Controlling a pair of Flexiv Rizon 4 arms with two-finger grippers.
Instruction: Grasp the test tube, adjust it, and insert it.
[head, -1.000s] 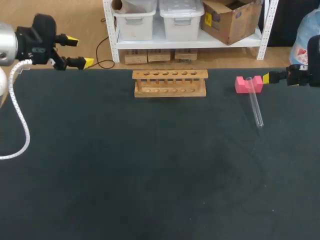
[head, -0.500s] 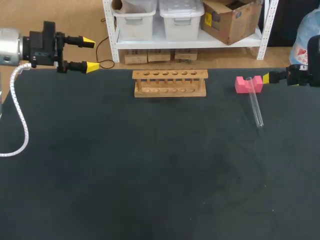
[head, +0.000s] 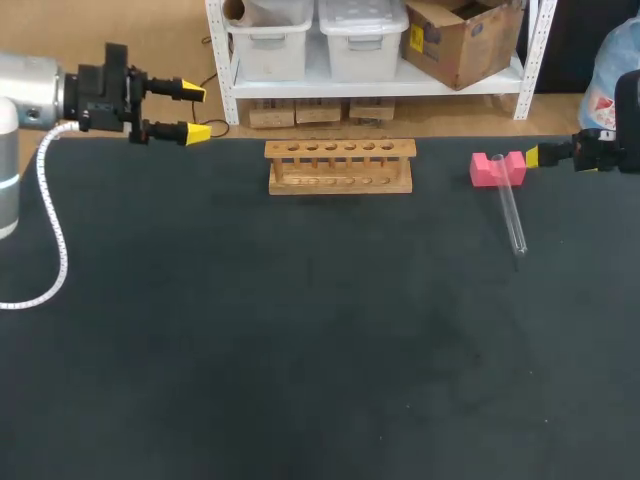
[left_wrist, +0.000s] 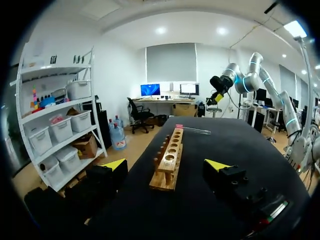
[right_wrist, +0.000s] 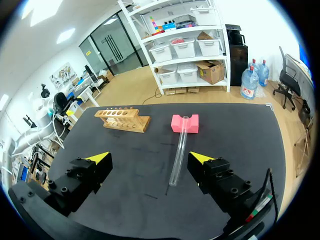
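Observation:
A clear test tube (head: 510, 213) lies on the black table, its upper end resting in a pink notched block (head: 496, 168). The wooden tube rack (head: 339, 165) stands at the back middle with empty holes. My left gripper (head: 196, 112) hovers open at the back left, well left of the rack; the left wrist view looks along the rack (left_wrist: 168, 162) ahead of that gripper (left_wrist: 170, 164). My right gripper (head: 533, 156) is at the right edge beside the pink block, only one yellow tip showing. In the right wrist view that gripper (right_wrist: 150, 158) stands open, the tube (right_wrist: 178, 156) and block (right_wrist: 184, 123) ahead.
A white cable (head: 45, 235) hangs from my left arm over the table's left side. The table's back edge (head: 240, 140) runs just behind the rack.
My left gripper has swung rightward along the back edge toward the rack and turned level. The right arm, tube and rack have not moved.

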